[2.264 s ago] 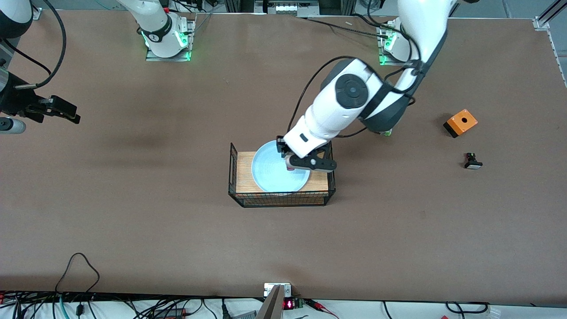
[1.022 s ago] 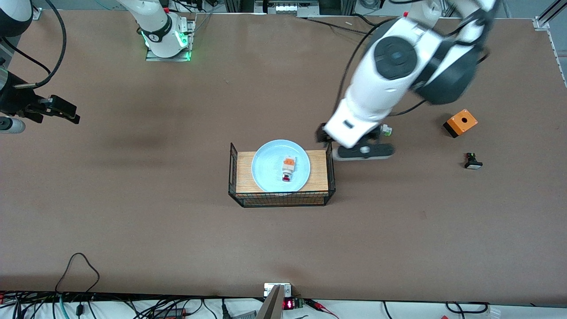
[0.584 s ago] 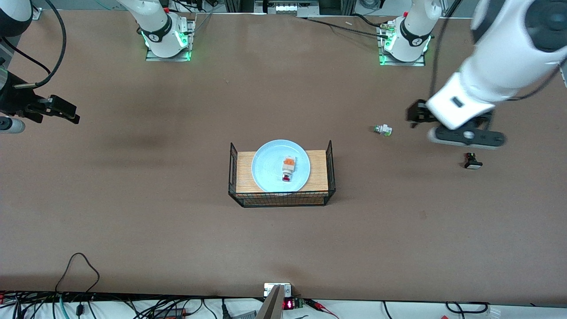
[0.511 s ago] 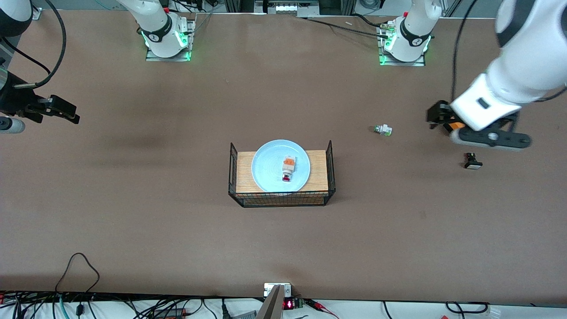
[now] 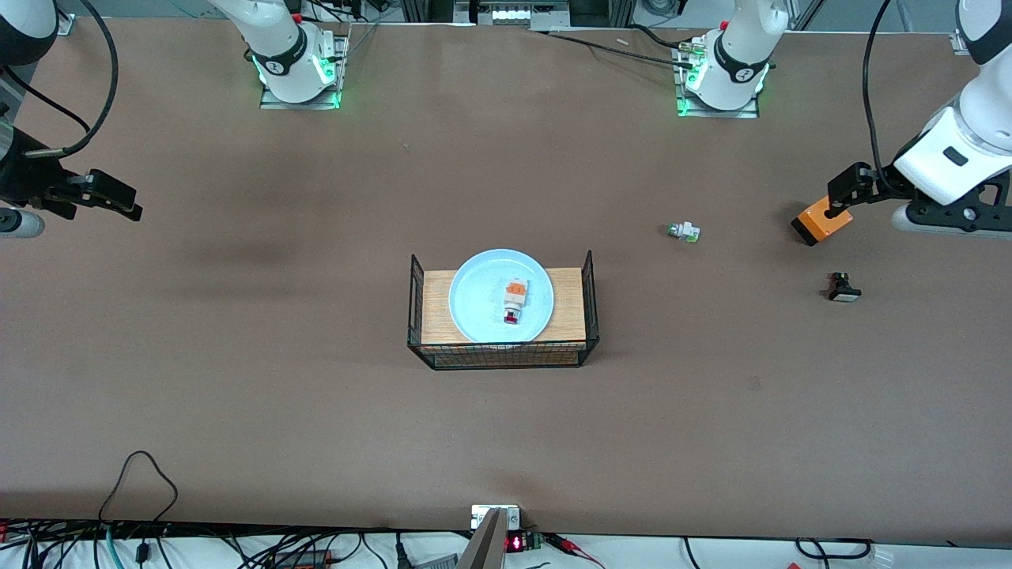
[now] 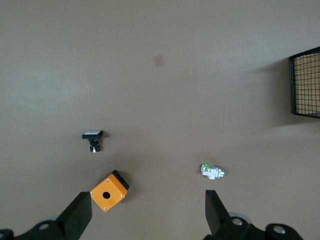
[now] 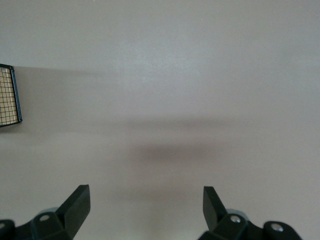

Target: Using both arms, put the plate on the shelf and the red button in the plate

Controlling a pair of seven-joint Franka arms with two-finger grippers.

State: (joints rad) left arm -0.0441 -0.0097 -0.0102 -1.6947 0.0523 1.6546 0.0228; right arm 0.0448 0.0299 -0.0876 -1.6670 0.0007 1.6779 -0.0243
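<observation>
Red button (image 5: pixel 513 302) lies on your plate (image 5: pixel 482 304); left pincer (image 6: pixel 147 217) and right pincer (image 7: pixel 145 207) hang apart, empty, the left over the orange box, the right over bare surface (image 5: pixel 237 395).

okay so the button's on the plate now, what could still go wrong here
The red button lies loose on the plate, so a bump to the wire rack could roll it off. The open left gripper hangs over the orange box; a low move might knock it.
</observation>
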